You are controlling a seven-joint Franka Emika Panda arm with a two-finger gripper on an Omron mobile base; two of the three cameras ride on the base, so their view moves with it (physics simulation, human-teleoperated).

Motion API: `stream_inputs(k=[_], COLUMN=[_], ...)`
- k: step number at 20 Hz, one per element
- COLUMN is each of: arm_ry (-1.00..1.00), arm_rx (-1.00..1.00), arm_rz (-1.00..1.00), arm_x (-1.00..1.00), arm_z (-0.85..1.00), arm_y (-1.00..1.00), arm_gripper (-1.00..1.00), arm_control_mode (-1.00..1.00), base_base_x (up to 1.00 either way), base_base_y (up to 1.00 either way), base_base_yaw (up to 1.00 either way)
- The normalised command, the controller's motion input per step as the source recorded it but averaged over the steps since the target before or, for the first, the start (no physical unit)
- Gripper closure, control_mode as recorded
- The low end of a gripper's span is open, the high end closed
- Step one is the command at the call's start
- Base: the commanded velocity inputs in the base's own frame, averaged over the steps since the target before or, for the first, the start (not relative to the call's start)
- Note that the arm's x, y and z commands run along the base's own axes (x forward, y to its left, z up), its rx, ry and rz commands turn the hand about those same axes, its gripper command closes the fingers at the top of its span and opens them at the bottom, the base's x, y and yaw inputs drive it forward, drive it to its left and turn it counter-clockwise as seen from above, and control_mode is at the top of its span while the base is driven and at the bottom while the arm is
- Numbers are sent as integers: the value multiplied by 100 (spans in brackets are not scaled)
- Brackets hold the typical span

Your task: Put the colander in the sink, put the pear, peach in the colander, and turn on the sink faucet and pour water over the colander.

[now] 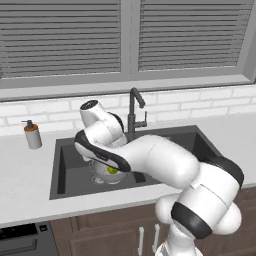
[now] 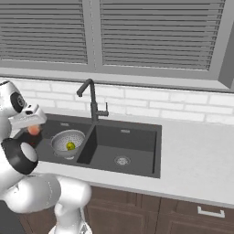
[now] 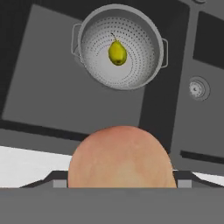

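The silvery colander (image 3: pixel 140 52) stands in the left basin of the dark sink (image 2: pixel 137 137), and the yellow-green pear (image 3: pixel 117 52) lies in its bottom. From the sides the colander (image 2: pixel 61 139) (image 1: pixel 102 172) and the pear (image 2: pixel 70 146) (image 1: pixel 112 170) show too. My gripper (image 2: pixel 33 129) (image 3: pixel 120 179) is shut on the orange-pink peach (image 3: pixel 120 157) (image 2: pixel 34 131). It holds the fruit in the air over the basin's near left part, short of the colander. The peach hides most of the fingertips. The sink faucet (image 2: pixel 93 103) (image 1: pixel 132 112) rises behind the divider. Water is out of view.
A soap pump bottle (image 1: pixel 32 135) stands on the counter left of the sink. The right basin holds just its round drain (image 2: pixel 121 160). White counter (image 2: pixel 196 155) runs on to the right, with a tiled wall and a blinded window behind.
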Motion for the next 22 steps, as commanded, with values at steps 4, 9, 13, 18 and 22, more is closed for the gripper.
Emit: stream_inputs(k=[4, 9, 13, 18, 22], arm_ry=[0, 0, 0, 0, 0], arm_rx=[0, 0, 0, 0, 0], arm_rz=[-3, -7, -7, -7, -7], arm_x=[72, 55, 52, 50, 34], arm_z=[-67, -60, -63, -63, -51], arm_y=[3, 0, 0, 0, 0], arm_gripper=[100, 100, 100, 100, 100], arm_control_mode=[-100, -100, -100, -100, -100], base_base_x=[0, 0, 0, 0, 0], base_base_y=[0, 0, 0, 0, 0], base_base_yaw=[0, 0, 0, 0, 0])
